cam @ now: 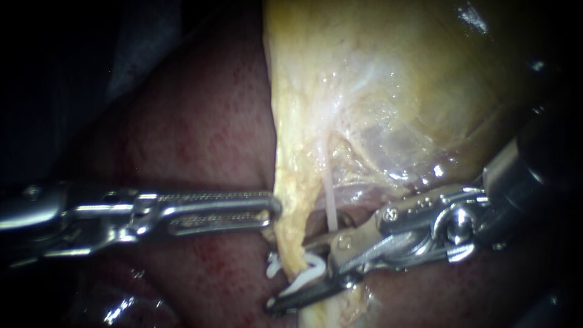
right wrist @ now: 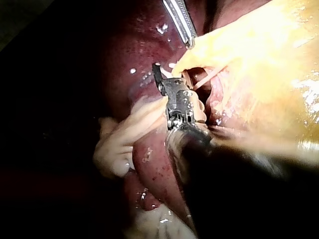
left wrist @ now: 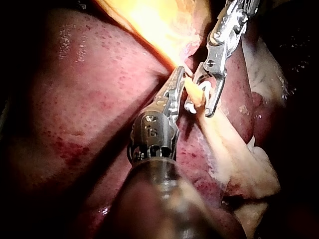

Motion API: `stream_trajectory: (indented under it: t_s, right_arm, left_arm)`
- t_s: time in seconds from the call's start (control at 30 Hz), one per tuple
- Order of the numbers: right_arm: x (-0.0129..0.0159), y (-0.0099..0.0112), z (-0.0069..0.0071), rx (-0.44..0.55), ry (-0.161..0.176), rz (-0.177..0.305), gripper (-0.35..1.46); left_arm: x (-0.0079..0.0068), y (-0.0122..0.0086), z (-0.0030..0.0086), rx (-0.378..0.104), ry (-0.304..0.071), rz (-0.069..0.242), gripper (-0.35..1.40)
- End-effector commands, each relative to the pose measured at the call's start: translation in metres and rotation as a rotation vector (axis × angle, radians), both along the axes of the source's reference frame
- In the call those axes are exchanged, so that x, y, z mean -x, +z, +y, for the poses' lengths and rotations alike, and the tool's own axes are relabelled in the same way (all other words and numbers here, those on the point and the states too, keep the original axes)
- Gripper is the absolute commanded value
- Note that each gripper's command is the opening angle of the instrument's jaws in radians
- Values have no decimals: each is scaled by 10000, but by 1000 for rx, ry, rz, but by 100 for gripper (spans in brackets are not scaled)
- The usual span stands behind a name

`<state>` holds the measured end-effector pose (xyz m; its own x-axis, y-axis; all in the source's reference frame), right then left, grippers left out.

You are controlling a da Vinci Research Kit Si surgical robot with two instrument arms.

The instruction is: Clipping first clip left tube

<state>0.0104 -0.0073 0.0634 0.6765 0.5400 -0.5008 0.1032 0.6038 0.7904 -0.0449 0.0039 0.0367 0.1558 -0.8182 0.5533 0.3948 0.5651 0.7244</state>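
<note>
Two instruments, two tubes, one clip. The right instrument's (cam: 290, 276) jaws stand apart, both pressing on the white clip (cam: 311, 272) they carry. The clip straddles the left tube (cam: 291, 237), a thick yellow band crossing between those jaws roughly at right angles and running on to the gallbladder (cam: 395, 91). A thin pale tube (cam: 331, 206) runs beside it, nearer the jaws' hinge. The left instrument's (cam: 273, 209) jaws lie together, tips touching the band's left edge.

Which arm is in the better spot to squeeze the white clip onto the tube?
Right. My right instrument holds the white clip in its jaws, around the left tube. My left instrument carries no clip and sits beside the tube, higher up.
</note>
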Motion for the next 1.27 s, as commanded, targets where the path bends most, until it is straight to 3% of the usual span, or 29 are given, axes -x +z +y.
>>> stream_trajectory:
  t_s: [0.03, 0.2, 0.33, 1.27]
  right_arm:
    - [1, -1, 2, 1, -8, 4, 0]
    - [5, 3, 4, -2, -41, 16, -10]
    - [8, 6, 7, 12, -5, 10, -12]
    - [11, 7, 8, 9, 0, 6, -10]
  left_arm:
    - [0, 0, 0, 0, 0, 0, -35]
    - [0, 0, 0, 0, 0, 0, -35]
    - [0, 0, 0, 0, 0, 0, -35]
    - [1, 0, 0, 0, 0, 0, -35]
